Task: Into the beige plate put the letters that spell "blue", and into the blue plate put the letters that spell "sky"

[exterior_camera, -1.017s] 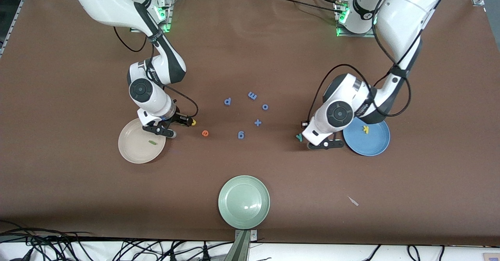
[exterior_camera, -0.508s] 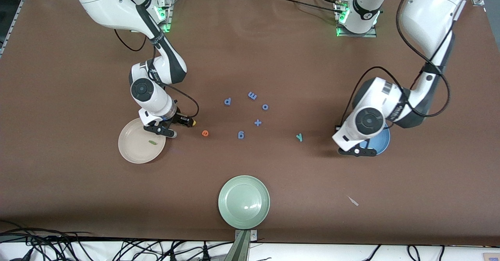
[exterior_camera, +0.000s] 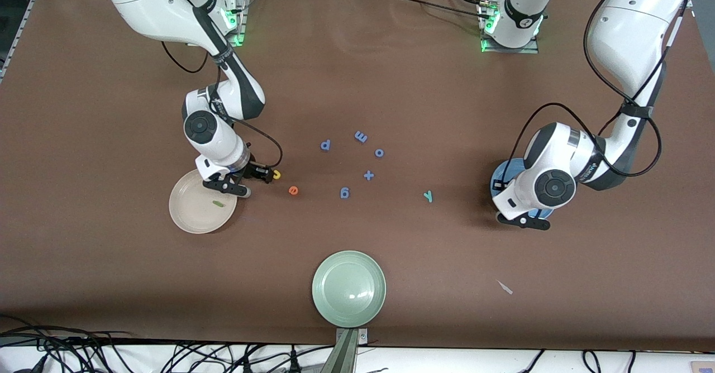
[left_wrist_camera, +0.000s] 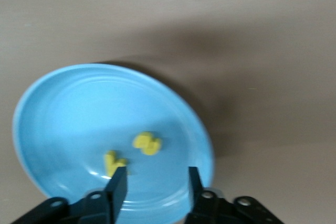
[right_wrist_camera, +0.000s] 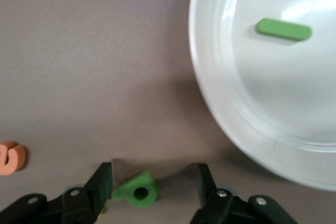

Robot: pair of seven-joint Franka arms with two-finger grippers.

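My left gripper (left_wrist_camera: 153, 187) has swung from beside the teal y (exterior_camera: 428, 196) to over the blue plate (left_wrist_camera: 63, 108), fingers now parted and empty above two yellow letters (left_wrist_camera: 147, 143), while the y remains on the tabletop. My right gripper (right_wrist_camera: 155, 182), open, straddles the green b (right_wrist_camera: 137, 190) beside the beige plate (right_wrist_camera: 220, 103) holding the green l (right_wrist_camera: 283, 29).

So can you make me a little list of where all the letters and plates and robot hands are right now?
beige plate: holds the green l
blue plate: holds two yellow letters
left pincer: open, over the blue plate, nothing in it
right pincer: open, around the green b on the table beside the beige plate
yellow u: on the table by the right pincer
orange e: on the table
teal y: on the table
pale green plate: nothing in it
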